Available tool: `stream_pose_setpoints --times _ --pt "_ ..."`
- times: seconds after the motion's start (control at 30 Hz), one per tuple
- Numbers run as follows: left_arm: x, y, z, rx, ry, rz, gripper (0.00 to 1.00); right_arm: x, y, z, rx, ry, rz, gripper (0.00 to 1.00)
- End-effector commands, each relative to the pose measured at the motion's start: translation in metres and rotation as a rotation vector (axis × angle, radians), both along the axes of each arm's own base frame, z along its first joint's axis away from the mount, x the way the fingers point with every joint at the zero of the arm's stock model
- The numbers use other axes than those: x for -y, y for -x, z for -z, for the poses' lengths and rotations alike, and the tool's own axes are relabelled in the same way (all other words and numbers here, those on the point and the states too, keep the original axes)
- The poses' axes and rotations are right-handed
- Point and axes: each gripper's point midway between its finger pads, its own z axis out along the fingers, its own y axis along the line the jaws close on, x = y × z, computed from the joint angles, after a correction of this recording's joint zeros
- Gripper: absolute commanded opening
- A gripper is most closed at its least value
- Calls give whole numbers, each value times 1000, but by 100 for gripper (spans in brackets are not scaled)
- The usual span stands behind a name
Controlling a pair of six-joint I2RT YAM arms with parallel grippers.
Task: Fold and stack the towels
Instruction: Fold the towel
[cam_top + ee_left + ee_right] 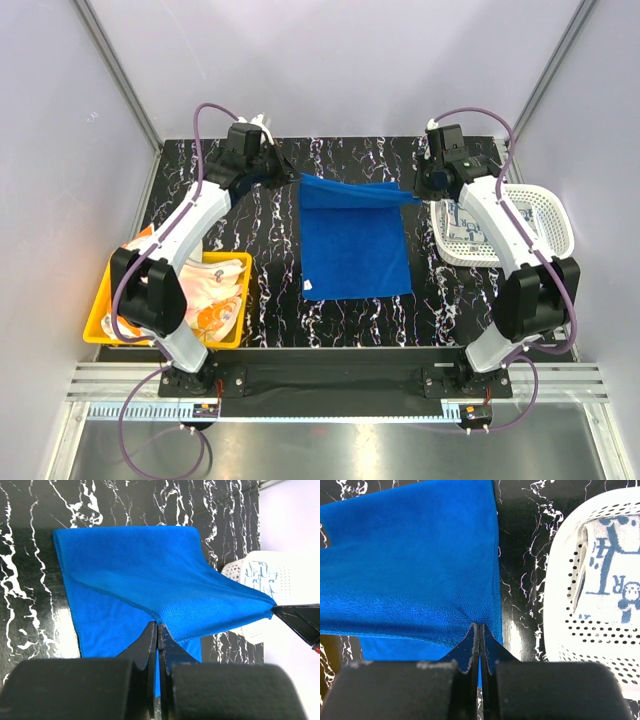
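Observation:
A royal blue towel [355, 250] lies spread in the middle of the black marbled table, with its far edge lifted off the surface. My left gripper [292, 176] is shut on the far left corner [158, 625]. My right gripper [418, 196] is shut on the far right corner [480, 625]. The raised edge stretches between them, and the near part of the towel [140, 565] rests flat. A white towel with blue pattern [615, 575] lies in the white basket [555, 215]. Orange-and-white and pale towels [215, 300] fill the yellow bin [100, 315].
The white perforated basket [555, 605] stands at the right edge, close to my right gripper. At the near left, beside the left arm's base, sits the yellow bin. Light walls close the table off at the back and both sides.

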Motion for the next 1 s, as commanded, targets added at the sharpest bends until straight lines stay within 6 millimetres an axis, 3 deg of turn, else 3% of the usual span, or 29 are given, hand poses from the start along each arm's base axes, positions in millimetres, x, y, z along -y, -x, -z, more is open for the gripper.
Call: stream_pose_setpoints --times 0.0,0.23,0.43,0.57,0.73,0.97 --pt "2 6 -35 93 39 4 0 -6 8 -22 60 -26 -9 0" --pt "4 19 -30 86 36 11 0 -7 19 -7 31 -30 -15 0" --pt "7 35 -12 57 28 27 0 -5 29 9 3 -25 -12 0" --pt "11 53 16 6 13 41 0 -7 37 23 -31 -31 -24 0" --pt "14 74 38 -28 14 58 0 -9 57 51 -109 -31 -46 0" --pt "20 108 99 -135 -32 107 0 -9 78 93 -214 -26 -26 0"
